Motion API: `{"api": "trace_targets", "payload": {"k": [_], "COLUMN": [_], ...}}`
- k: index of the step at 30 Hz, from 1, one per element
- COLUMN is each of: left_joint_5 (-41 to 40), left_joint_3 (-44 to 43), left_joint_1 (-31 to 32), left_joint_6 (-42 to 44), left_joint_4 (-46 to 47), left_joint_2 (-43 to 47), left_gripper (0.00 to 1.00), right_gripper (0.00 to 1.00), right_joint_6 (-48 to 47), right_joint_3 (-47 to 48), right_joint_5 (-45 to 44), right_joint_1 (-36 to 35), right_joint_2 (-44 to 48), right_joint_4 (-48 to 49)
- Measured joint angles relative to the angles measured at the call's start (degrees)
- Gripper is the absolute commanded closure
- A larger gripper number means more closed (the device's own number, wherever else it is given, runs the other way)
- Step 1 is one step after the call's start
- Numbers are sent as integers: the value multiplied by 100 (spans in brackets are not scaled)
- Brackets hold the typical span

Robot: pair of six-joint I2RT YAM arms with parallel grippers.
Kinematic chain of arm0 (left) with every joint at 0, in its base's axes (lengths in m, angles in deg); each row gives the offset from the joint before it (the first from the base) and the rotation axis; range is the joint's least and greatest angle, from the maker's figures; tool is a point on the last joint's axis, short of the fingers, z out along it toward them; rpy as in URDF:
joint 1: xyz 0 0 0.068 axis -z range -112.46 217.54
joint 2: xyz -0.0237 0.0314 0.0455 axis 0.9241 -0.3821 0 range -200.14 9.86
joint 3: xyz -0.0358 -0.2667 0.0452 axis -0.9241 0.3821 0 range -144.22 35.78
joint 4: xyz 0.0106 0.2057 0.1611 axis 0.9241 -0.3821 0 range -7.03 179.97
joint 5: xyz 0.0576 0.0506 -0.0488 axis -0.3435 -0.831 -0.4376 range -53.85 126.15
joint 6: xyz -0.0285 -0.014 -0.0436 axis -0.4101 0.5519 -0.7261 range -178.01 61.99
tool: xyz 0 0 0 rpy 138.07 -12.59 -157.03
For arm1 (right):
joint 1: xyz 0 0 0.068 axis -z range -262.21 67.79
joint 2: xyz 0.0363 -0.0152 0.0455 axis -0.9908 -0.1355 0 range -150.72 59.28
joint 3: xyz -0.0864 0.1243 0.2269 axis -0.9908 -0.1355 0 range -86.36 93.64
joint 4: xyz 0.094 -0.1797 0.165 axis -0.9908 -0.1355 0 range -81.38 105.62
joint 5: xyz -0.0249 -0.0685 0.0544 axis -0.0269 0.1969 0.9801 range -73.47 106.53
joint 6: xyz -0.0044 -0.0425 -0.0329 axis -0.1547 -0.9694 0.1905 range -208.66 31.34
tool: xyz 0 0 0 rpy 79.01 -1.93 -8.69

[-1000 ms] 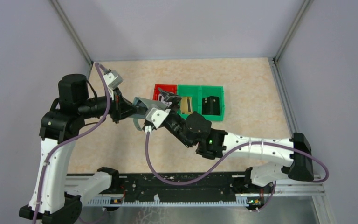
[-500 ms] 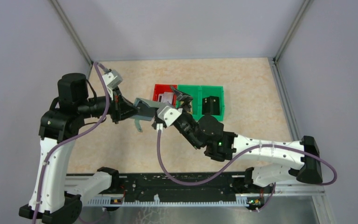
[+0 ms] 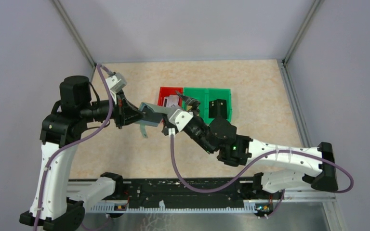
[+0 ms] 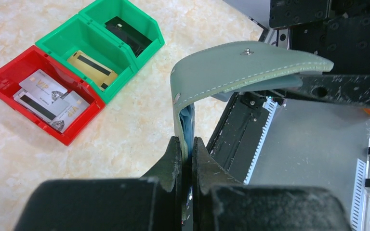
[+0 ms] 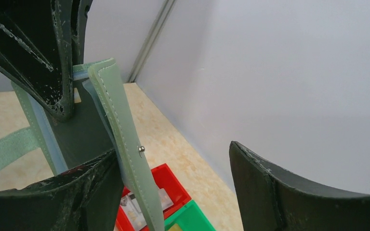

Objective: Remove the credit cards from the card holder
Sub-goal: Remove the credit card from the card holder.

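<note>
Beige marbled tabletop [image 3: 265,96], grey walls [image 3: 183,29]. Top view: the left gripper [image 3: 134,114] is clamping the card holder [image 3: 150,109] at nine o'clock of the red bin [image 3: 168,89], the right gripper [image 3: 189,102] hovering at that bin's three o'clock rim. Left wrist: fingers [image 4: 173,161] are pinching the holder's edge; credit cards [image 4: 48,96] are lying in that bin. Right wrist: jaws are gaping, empty, beside the holder's flap; a clear pocket is lying in view.

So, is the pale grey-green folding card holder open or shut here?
Open: the card holder has one flap bent away from the half pinched in the left gripper.
</note>
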Motion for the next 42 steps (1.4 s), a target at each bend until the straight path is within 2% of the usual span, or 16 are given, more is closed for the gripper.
{"api": "trace_targets", "payload": {"k": [15,24,36,42], "left_joint_5": [210,282,433,520], "left_joint_3": [2,2,-4,-72], "left_joint_1": [0,0,0,0], "left_joint_6": [48,59,63,105], "left_joint_4": [-74,-90,-133,-170], "left_joint_2": [70,72,74,76], "left_gripper": [100,100,100,100], "right_gripper": [28,29,29,38], "right_joint_6": [365,863,918,885], "right_joint_3": [2,9,-37,-20], "right_joint_5": [125,540,723,837], "right_joint_1": [4,81,133,162], "right_joint_2": [264,669,691,470], "right_joint_4": [-162,-485,-1069,-1067]}}
